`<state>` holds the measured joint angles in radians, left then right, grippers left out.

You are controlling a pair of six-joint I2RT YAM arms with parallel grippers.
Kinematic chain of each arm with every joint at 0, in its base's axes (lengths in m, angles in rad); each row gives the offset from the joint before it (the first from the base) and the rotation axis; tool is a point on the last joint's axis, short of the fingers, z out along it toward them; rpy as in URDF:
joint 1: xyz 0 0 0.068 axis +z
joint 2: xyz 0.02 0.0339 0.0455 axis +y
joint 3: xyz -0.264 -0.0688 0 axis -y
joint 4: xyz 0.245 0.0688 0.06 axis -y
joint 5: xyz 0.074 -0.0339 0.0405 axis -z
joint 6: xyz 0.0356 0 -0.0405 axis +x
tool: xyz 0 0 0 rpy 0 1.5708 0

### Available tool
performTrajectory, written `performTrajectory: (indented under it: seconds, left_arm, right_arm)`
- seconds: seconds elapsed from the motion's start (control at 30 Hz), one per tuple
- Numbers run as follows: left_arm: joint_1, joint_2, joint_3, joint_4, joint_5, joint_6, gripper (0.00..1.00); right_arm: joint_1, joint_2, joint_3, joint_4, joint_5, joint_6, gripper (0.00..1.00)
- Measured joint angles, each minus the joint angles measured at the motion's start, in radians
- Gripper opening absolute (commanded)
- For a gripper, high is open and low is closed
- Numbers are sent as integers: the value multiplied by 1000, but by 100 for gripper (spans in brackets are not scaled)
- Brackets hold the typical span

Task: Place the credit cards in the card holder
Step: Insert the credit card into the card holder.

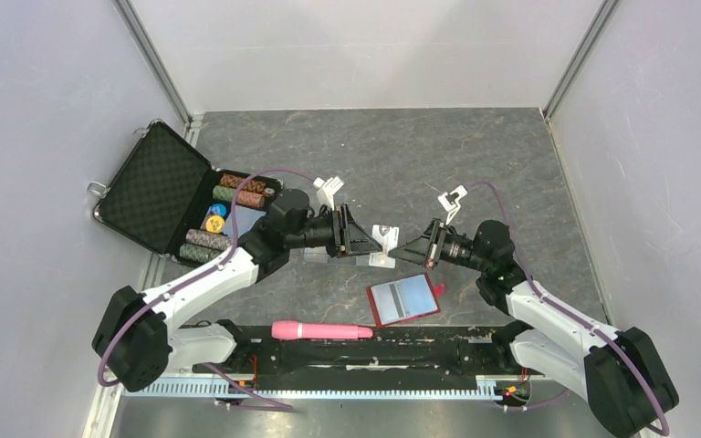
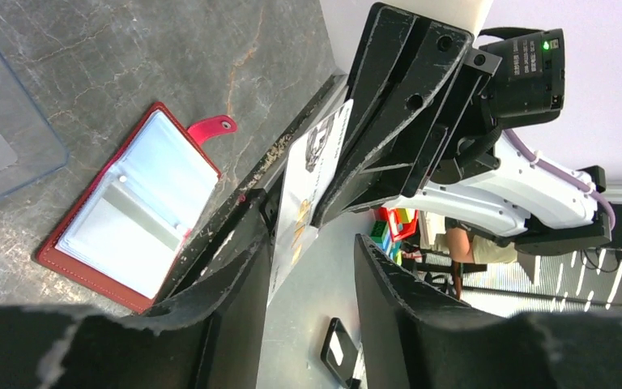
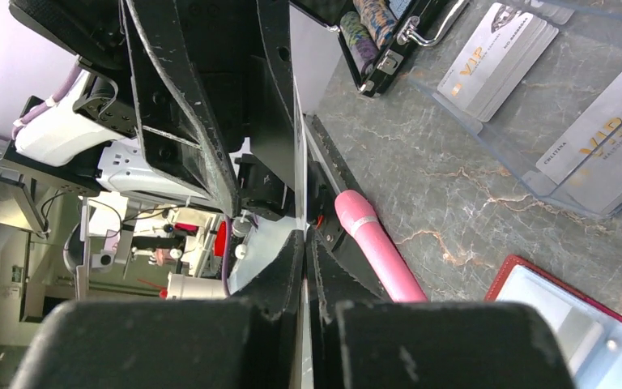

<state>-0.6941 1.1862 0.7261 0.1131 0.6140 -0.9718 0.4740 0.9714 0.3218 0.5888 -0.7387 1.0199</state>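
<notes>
Above the table's middle my two grippers meet tip to tip around one credit card (image 1: 384, 246). My right gripper (image 3: 304, 240) is shut on this card (image 3: 298, 162), which shows edge-on between its pads. The left gripper (image 2: 312, 243) stands open around the same pale card (image 2: 304, 190), which lies close to one finger (image 2: 235, 284) with a gap to the other. The card holder (image 1: 405, 299), a red wallet, lies open and flat just below the grippers, pale pockets up (image 2: 142, 215). More credit cards (image 3: 498, 57) lie in a clear case.
A black chip briefcase (image 1: 160, 196) stands open at the left with stacks of chips (image 1: 237, 190). The clear plastic case (image 3: 583, 121) lies beside it under my left arm. A pink cylinder (image 1: 321, 330) rests on the black rail near the arm bases.
</notes>
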Motion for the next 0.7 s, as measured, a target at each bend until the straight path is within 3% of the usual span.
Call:
performTrajectory:
  seconds: [0.23, 0.27, 0.4, 0.53, 0.7]
  left_arm:
    - [2, 31, -5, 21, 19, -2, 4]
    - [2, 36, -8, 24, 24, -3, 2]
    - [0, 38, -13, 41, 45, -4, 2]
    - [-10, 31, -28, 77, 41, -19, 2]
    - [-27, -21, -52, -25, -68, -29, 2]
  right_arm:
    - [-4, -22, -3, -7, -21, -21, 0]
    - [-4, -22, -4, -13, -23, -25, 4]
    - [-6, -20, -9, -36, -24, -30, 36]
    - [-2, -26, -10, -89, -19, -72, 62]
    - [0, -50, -10, -166, 4, -117, 81]
